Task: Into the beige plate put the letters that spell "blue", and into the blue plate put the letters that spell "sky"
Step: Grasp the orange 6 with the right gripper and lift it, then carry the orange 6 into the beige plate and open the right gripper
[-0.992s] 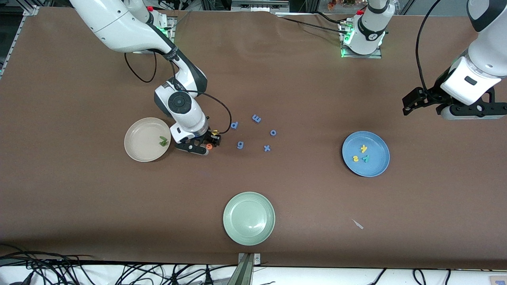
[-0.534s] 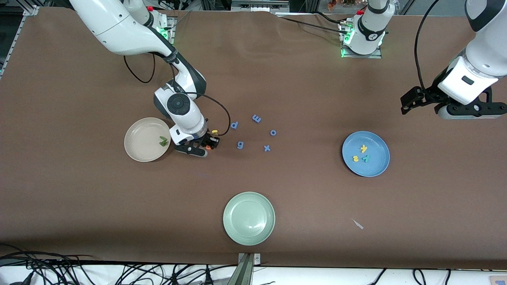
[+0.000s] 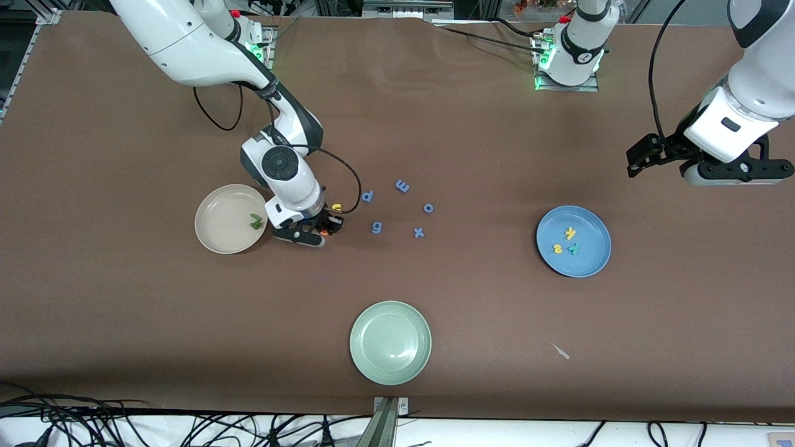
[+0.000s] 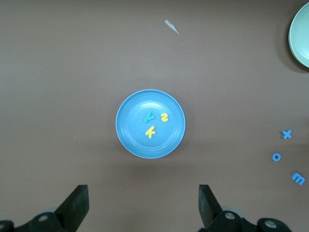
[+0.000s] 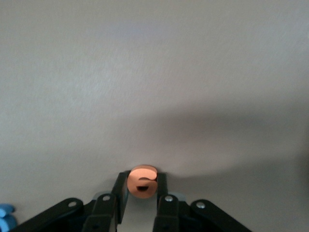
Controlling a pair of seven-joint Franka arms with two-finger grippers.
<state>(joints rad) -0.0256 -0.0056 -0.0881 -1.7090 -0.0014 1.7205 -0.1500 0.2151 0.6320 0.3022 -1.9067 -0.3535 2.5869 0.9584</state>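
My right gripper (image 3: 320, 231) is down on the table beside the beige plate (image 3: 211, 217), shut on the orange e (image 3: 322, 233). In the right wrist view both fingers press the sides of the orange e (image 5: 142, 181), held by that right gripper (image 5: 141, 180). The yellow u (image 3: 336, 207) lies just beside the hand. Green letters (image 3: 255, 220) rest in the beige plate. The blue plate (image 3: 593, 220) holds yellow k (image 3: 570, 233), yellow s (image 3: 558, 249) and teal y (image 3: 574, 248). My left gripper (image 3: 736, 177) hangs open, waiting above the table next to the blue plate (image 4: 130, 133).
Blue-purple letters p (image 3: 367, 196), m (image 3: 402, 185), o (image 3: 428, 208), g (image 3: 376, 228) and x (image 3: 419, 233) lie mid-table. A pale green plate (image 3: 363, 323) sits nearer the front camera. A small white scrap (image 3: 561, 351) lies near the front edge.
My right gripper's fingers have drawn together onto the orange e. The left arm has barely moved, still open.
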